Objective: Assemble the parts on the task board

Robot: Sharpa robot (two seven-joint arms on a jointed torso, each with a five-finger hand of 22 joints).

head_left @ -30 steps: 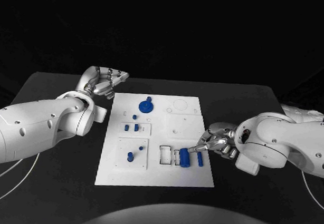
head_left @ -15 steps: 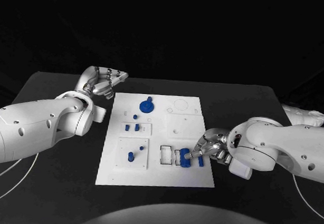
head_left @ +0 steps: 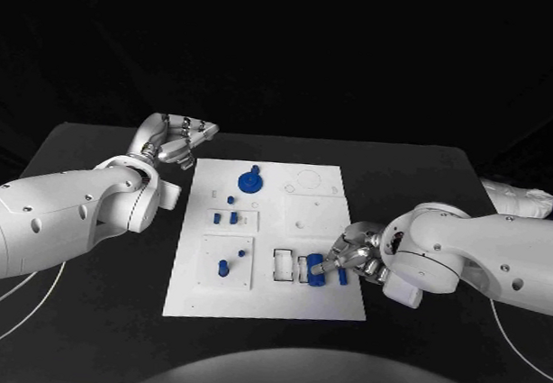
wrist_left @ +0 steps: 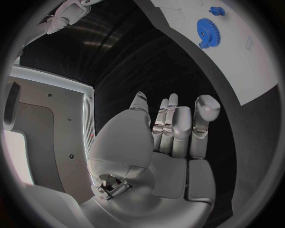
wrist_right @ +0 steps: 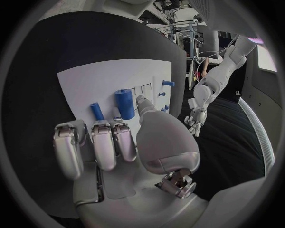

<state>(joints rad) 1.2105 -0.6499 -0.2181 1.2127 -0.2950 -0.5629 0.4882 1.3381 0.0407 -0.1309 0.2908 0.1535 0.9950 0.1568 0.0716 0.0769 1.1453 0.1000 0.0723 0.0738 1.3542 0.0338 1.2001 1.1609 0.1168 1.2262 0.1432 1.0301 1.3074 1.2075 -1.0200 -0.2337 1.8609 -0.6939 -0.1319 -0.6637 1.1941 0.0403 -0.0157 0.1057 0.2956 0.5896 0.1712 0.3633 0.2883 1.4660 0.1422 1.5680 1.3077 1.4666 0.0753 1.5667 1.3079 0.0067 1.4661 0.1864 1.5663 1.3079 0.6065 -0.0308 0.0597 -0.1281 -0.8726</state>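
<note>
Black table (head_left: 96,320) under a dark backdrop, the white task board (head_left: 267,304) lying in the middle of it. Over on the far left side the left hand (head_left: 177,139) sits just off the board's far left corner, clear of it, fingers pointing right and loosely apart with nothing in them; the left wrist view shows that hand (wrist_left: 172,128) with fingers bent and side by side, palm bare, above the black surface.

Onto the board now: at the far end a blue gear (head_left: 249,184) with a small blue piece (head_left: 254,169) just beyond it. Below that, a raised square carries two short blue pegs (head_left: 224,217) standing side by side. Nearer still, another square plate holds a blue pin (head_left: 238,253) and a small blue stub (head_left: 222,267).

Moving right along the near part of the board, two white-rimmed slots (head_left: 282,263), then a thick blue cylinder (head_left: 315,272) and a slim blue rod (head_left: 342,271) beside it.

And there is the right hand (head_left: 353,252), over the board's right edge, one fingertip reaching down at the thick blue cylinder. In the right wrist view the thumb tip (wrist_right: 142,101) lies right against that cylinder (wrist_right: 125,104); the other fingers (wrist_right: 95,142) are curled short of the rod (wrist_right: 97,111). Whether it truly grips the cylinder cannot be told.
</note>
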